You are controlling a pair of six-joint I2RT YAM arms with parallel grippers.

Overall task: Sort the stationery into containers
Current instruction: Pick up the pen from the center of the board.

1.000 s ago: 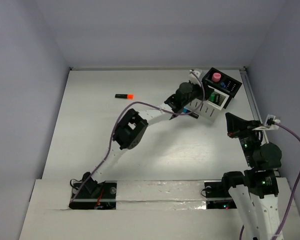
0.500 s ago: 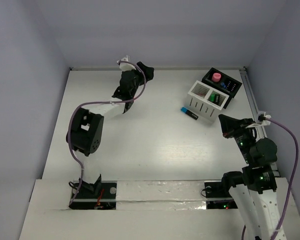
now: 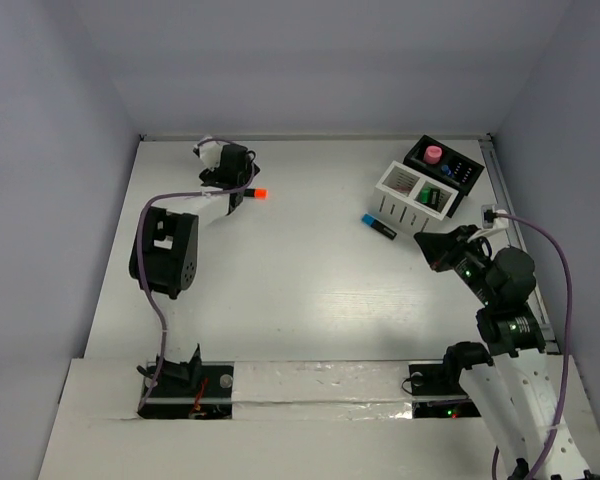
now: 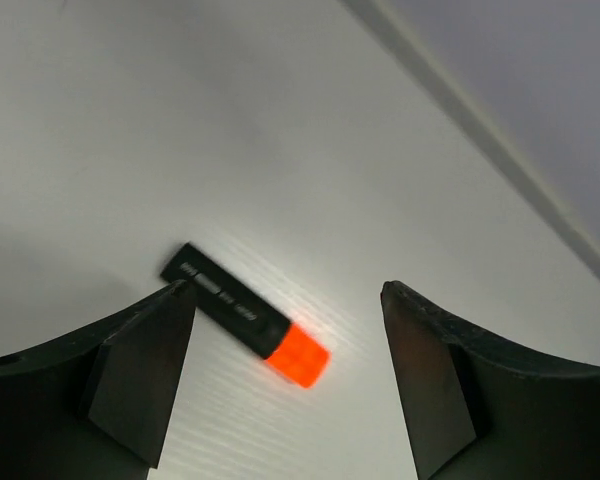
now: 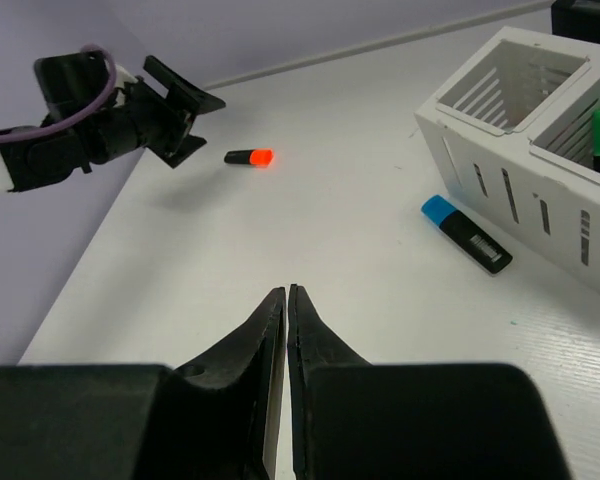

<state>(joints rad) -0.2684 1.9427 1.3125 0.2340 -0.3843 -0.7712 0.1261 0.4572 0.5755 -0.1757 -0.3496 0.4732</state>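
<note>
Most of the sorting looks done. The white slatted box point(image 3: 408, 197) holds a green-capped highlighter point(image 3: 432, 196). The black box point(image 3: 448, 172) joined to it carries a pink-capped piece point(image 3: 433, 154), plus other bits too small to name.

Left to do, as far as I can see, are two strays on the desk point(image 3: 310, 300). The blue-capped highlighter point(image 3: 379, 227) lies flat just beside the white box's near wall. The orange-capped highlighter point(image 3: 248, 192) lies at the far left, well apart from the containers.

My left jaws are spread wide and hover right over that orange one, its black body angled across the gap between them. I'm gripping nothing, though its black end sits very close to one finger.

My right jaws are pressed together and empty, hanging above bare desk near the blue one.
</note>
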